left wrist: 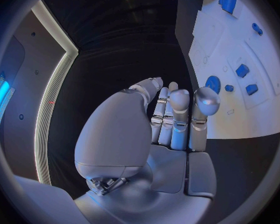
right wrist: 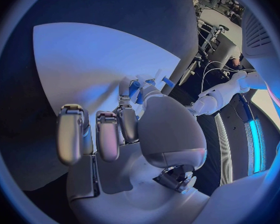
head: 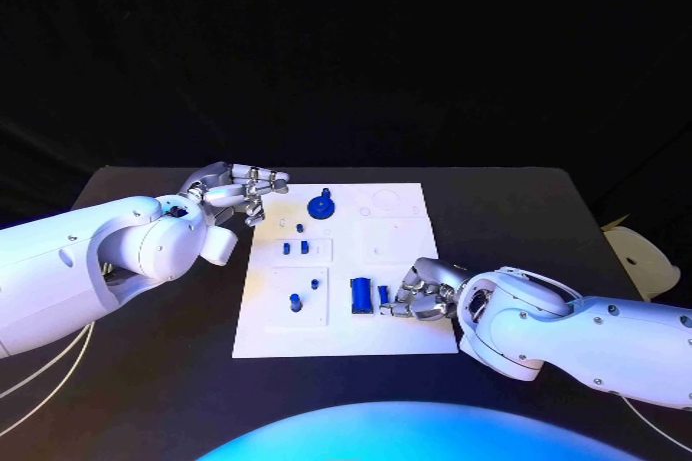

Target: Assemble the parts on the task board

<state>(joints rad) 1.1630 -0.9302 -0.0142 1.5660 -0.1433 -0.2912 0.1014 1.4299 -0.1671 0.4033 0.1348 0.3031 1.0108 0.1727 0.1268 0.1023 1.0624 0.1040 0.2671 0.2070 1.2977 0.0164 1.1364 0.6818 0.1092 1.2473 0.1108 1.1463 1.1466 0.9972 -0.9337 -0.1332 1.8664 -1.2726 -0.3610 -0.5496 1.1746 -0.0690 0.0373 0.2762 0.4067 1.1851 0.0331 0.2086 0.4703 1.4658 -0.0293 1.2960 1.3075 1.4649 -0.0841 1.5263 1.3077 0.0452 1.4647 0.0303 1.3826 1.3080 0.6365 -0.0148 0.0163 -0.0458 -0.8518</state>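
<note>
No text, label, brand, number or sign can be read anywhere. On the task board [head: 346, 271], only faint outlines are seen, and no legible marking is carried by them.

A robotics lab: black-draped table [head: 173, 371], equipment stands [right wrist: 210, 32] behind.

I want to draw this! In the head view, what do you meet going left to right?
Left hand → blue gear → blue block → right hand.
</note>
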